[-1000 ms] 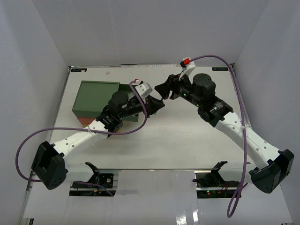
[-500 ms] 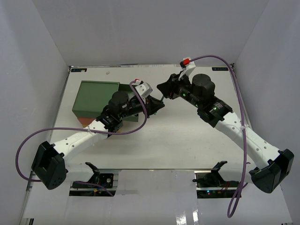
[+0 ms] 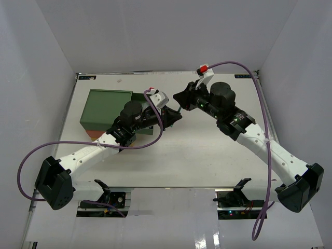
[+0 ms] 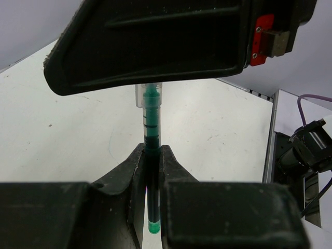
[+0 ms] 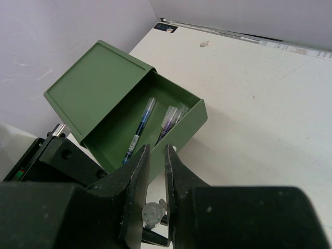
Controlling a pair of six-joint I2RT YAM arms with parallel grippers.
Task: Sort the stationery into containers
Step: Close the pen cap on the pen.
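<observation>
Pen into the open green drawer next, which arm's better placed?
Left, probably. The left gripper clamps the pen by its barrel, with the green drawer beside it. The right gripper only pinches the cap end.

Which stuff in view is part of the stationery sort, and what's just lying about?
Job: green pen held in left gripper, right gripper at its cap; open green drawer; pens inside it.
Lying about: corner label; small scrap on table.
</observation>
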